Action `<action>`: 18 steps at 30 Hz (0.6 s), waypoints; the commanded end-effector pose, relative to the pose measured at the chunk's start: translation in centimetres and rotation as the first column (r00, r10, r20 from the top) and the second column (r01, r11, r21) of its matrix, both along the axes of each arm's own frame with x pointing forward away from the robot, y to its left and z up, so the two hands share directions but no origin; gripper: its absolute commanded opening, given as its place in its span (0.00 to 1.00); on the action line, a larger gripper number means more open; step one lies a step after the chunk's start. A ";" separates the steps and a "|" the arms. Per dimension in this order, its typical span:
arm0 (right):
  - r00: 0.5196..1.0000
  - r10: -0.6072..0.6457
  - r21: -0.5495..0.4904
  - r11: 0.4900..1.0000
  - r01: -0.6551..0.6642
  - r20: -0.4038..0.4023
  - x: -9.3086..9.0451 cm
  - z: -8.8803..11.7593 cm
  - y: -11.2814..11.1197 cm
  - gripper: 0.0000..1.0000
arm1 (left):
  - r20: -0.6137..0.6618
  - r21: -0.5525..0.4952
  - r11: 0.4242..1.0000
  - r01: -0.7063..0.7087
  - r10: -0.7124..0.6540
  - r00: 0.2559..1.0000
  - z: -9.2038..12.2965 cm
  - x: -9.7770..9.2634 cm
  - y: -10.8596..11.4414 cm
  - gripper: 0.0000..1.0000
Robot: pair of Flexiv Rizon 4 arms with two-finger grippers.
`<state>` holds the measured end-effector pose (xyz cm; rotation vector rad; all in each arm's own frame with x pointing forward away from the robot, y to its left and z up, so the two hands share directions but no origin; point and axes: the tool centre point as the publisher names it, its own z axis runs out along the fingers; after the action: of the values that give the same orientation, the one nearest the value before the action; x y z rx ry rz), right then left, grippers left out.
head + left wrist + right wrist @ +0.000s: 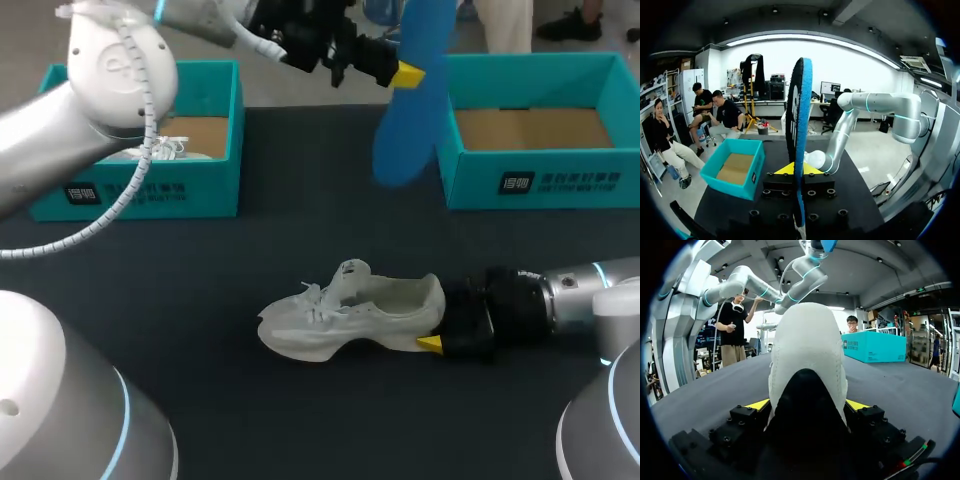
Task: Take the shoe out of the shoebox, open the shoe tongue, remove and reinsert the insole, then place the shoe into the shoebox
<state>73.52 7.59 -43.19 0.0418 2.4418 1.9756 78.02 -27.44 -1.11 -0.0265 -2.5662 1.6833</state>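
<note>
A white sneaker (345, 312) stands on its sole on the black table, toe towards the left. My right gripper (437, 322) is shut on its heel; in the right wrist view the heel (807, 355) fills the space between the two yellow tips of that gripper (807, 405). High over the table's far side, my left gripper (400, 72) is shut on a blue insole (405, 110) that hangs down from it. From the left wrist the insole (800, 115) stands edge-on between the fingers of the left gripper (799, 169).
Two teal shoeboxes stand along the far edge. The left box (210, 130) holds another white shoe (165, 150); the right box (540, 175) shows a bare cardboard floor. The left arm (110, 80) spans the far left.
</note>
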 end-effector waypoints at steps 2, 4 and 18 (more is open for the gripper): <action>1.000 0.000 -0.002 1.000 0.000 -0.001 0.1 -0.4 0.1 0.00 | -0.040 -0.014 1.000 0.007 -0.008 0.999 2.0 0.9 6.9 0.00; 1.000 0.000 -0.002 1.000 0.000 -0.001 0.1 -0.4 0.1 0.00 | -0.070 0.005 1.000 0.002 -0.002 0.998 2.1 1.3 7.8 0.00; 1.000 0.000 -0.002 1.000 0.000 -0.001 0.1 -0.4 0.1 0.00 | -0.243 -0.029 1.000 0.002 -0.009 0.970 1.8 5.0 14.6 0.00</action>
<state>73.53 7.59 -43.19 0.0418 2.4418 1.9756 82.27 -15.05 0.76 0.1680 -2.3770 1.6078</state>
